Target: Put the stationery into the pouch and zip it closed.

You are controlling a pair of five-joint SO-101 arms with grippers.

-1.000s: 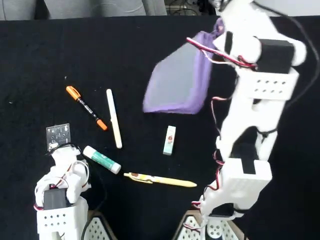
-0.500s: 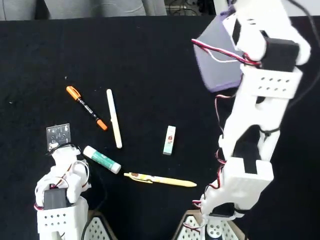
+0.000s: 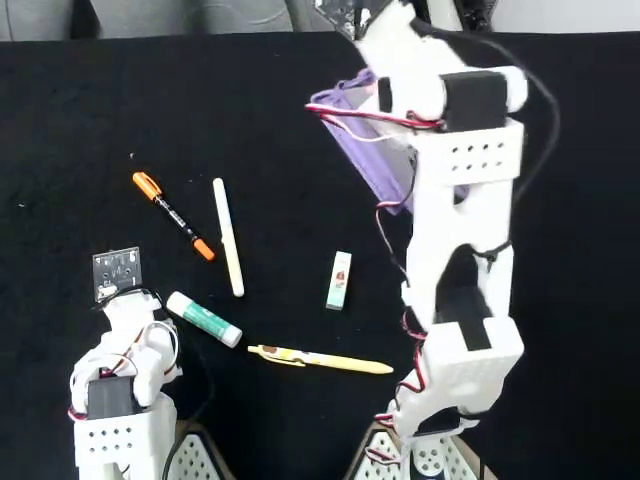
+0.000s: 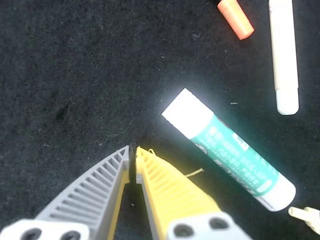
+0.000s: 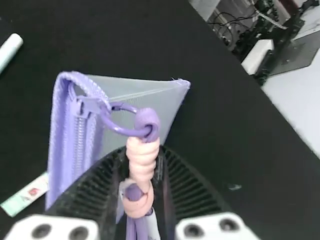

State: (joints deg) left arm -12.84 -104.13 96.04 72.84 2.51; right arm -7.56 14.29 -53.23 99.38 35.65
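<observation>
Right gripper (image 5: 141, 152) is clenched on the pink braided cord (image 5: 144, 135) tied to the zip slider, so the purple pouch (image 5: 150, 95) hangs from that cord, up on the far side of the eraser (image 3: 339, 280) and a little to its right, well apart from it. Whether the zip is open or closed along the purple edge is hard to tell from here. Left gripper (image 4: 132, 152) is pressed shut on nothing, low over the cloth well to the eraser's near left, just beside the white cap end of the glue stick (image 3: 203, 319). All the stationery lies loose on the black table (image 3: 300, 100): the orange marker (image 3: 172, 214) and the cream pen (image 3: 228, 236) to the eraser's left, the glue stick to its near left, and the yellow pen (image 3: 320, 360) just nearer than the eraser. Nothing appears to be in the pouch, so the task looks to be at its opening step: getting the pouch placed and ready to receive. Next, I judge, the pouch needs setting down flat near the eraser with its mouth toward the items, and the other arm pinning the fabric so a pull on the cord can run the slider instead of dragging the whole pouch.
</observation>
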